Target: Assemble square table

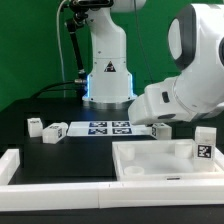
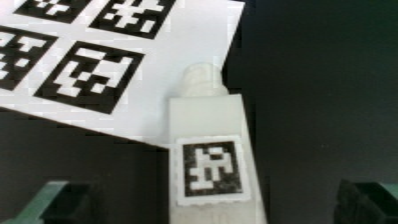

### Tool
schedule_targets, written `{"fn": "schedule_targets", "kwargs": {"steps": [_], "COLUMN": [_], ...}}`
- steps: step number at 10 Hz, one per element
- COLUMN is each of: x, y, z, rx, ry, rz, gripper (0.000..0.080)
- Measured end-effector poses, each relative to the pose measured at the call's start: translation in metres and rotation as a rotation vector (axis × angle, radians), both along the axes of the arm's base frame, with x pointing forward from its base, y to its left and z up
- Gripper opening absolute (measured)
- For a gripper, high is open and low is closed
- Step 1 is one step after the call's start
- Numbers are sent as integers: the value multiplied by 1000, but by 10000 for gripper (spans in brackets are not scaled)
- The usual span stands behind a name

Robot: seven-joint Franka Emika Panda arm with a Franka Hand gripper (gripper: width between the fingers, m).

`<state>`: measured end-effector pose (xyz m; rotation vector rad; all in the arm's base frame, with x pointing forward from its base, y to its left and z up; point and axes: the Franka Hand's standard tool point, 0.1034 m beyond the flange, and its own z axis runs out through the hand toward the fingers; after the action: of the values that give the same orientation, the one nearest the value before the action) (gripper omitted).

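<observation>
Wrist view puts the gripper (image 2: 212, 203) nearest to us: its dark fingers (image 2: 54, 205) stand spread wide, one on either side of a leg post (image 2: 210, 150), with a gap on both sides and nothing pinched. That leg post lies flat on the black table (image 2: 320, 100), tag upward, just beside the marker board (image 2: 89, 50). Its narrow end lies over the board's corner, and we cannot tell whether the two touch.

We judge that closing the jaws comes next, and the first danger sits right there. The post looks a little skewed to the line between the fingers, so one pad may meet it first and swing or roll it, perhaps nudging its tip across the marker board. The fingers also flank the tagged end rather than the middle, so we would expect a lifted post to droop at its far end.

Farther out, in the exterior view, the slab (image 1: 150, 160) waits on the near side of the marker board, toward the exterior view's right, with an upright leg (image 1: 205, 146) by its far corner. A post carried low from the board could strike the slab's raised rim or topple that leg. Beyond the marker board's other end lie a first loose leg (image 1: 56, 132) and a second loose leg (image 1: 35, 125), well apart from the gripper and, we think, safe.
</observation>
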<state>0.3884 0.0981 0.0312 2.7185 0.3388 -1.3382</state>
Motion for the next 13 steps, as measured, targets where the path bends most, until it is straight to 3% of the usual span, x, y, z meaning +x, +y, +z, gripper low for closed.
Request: {"fn": "schedule_targets", "kwargs": {"steps": [5,8,10,11,12,13], "x": [-6,-8,-8,-7,-7,-7], "y": [-2,-4,-5,-5,-5,-5], "z": [-20,-22,-22,-22,-22,-22], "rx": [-22,-27,-27,-27,-27,-27], "ry": [0,7,8,8,8,8], "rz": [-16,-21,-23,-24,-25,-26], "gripper": [648,648,403,403,288,289]}}
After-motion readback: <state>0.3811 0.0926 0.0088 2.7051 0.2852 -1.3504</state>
